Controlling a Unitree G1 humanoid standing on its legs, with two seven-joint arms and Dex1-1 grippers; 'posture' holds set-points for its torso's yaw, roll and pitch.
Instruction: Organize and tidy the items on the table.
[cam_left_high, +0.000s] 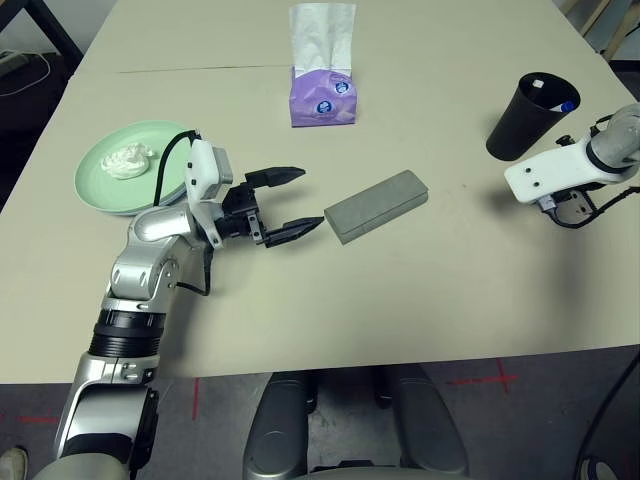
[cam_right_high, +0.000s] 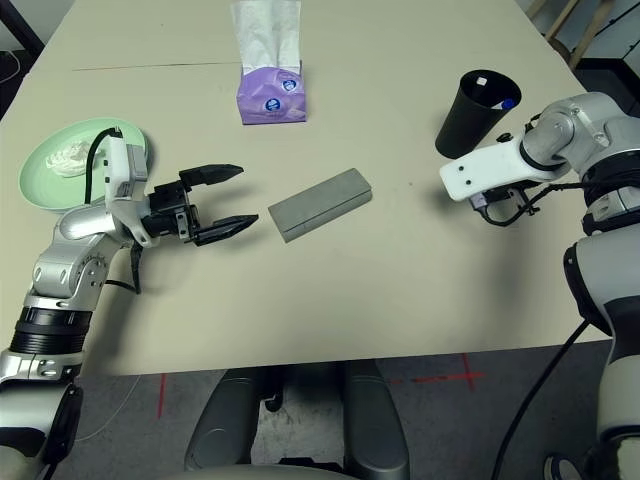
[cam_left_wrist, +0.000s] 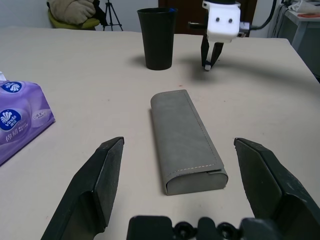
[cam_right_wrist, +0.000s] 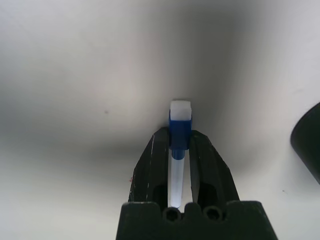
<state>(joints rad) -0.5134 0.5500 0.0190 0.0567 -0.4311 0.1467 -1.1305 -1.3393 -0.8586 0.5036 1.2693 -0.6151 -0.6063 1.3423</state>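
A grey oblong glasses case (cam_left_high: 377, 205) lies mid-table. My left gripper (cam_left_high: 310, 200) is open just left of it, its fingers (cam_left_wrist: 97, 182) pointing towards the case's near end without touching it. Behind that arm, a pale green plate (cam_left_high: 98, 188) holds a crumpled white tissue wad (cam_left_high: 131, 158). At the right, my right gripper (cam_right_wrist: 180, 145) points down at the table (cam_left_high: 400, 290) and is shut on a white blue-capped pen (cam_right_wrist: 180, 120). The black cup (cam_left_high: 528, 120) stands just behind it, with a white and blue item (cam_left_high: 562, 102) inside.
A purple tissue pack (cam_left_high: 321, 97) with a white tissue sticking out stands at the back centre. A thin seam (cam_left_high: 200, 68) crosses the table's far part. Bare tabletop lies in front of the case and between the case and the cup.
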